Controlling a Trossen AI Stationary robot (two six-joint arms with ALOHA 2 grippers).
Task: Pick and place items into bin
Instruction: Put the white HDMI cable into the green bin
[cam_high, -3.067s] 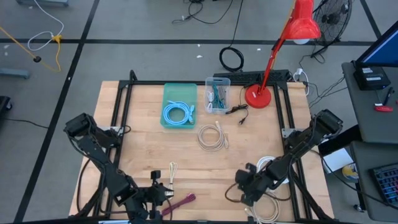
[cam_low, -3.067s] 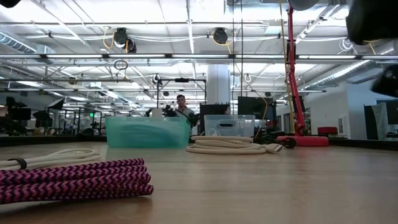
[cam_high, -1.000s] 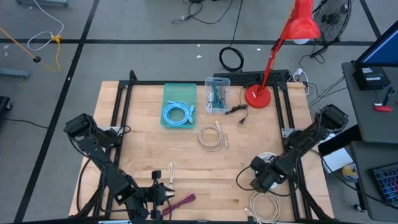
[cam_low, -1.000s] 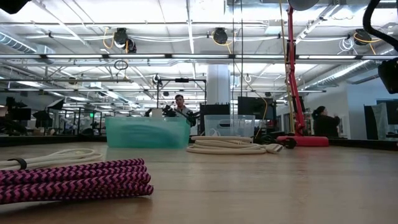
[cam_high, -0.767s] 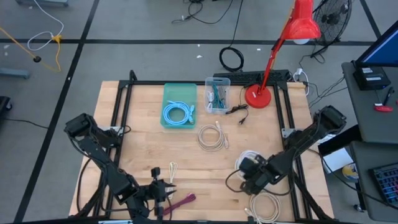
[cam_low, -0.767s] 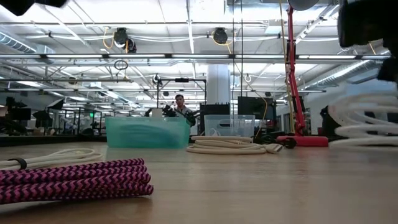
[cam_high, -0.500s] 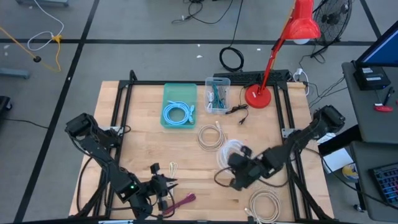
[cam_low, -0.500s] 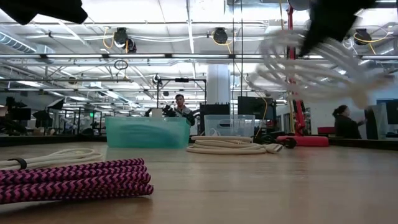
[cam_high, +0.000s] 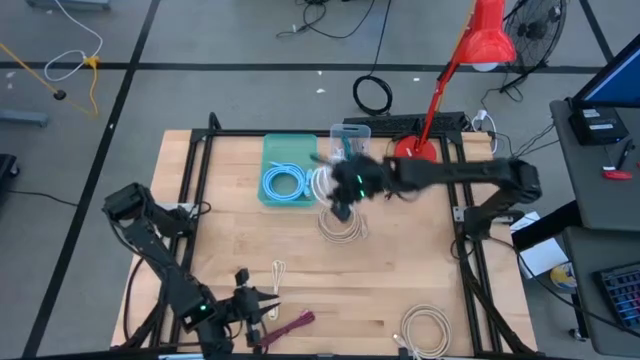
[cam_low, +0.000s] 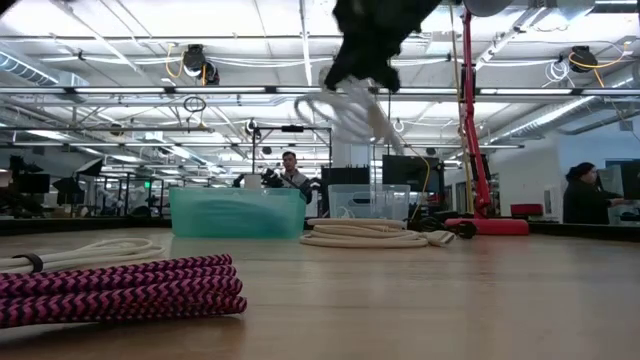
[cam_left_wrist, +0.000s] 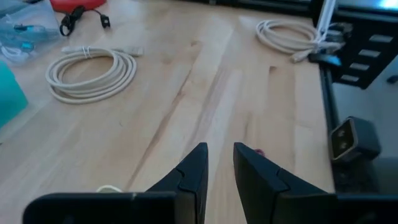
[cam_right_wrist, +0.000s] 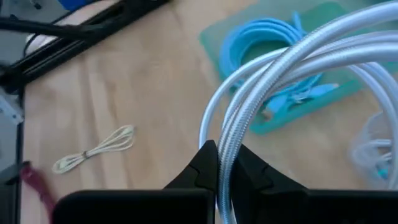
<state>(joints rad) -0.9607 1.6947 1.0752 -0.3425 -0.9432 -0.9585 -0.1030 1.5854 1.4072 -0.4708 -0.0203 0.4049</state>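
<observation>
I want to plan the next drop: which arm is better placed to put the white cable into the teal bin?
Right: its tool already grips the white cable beside the teal bin.

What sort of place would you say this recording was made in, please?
Most likely a large open robotics lab or workshop: exposed ceiling ducts and pipes, taped lines on the floor, and a desk with screens beside the wooden table.

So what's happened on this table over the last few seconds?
The right gripper took hold of a white cable coil near the table's right front and carried it across to beside the teal bin. The left gripper, beige coil and maroon cord stayed put.
</observation>
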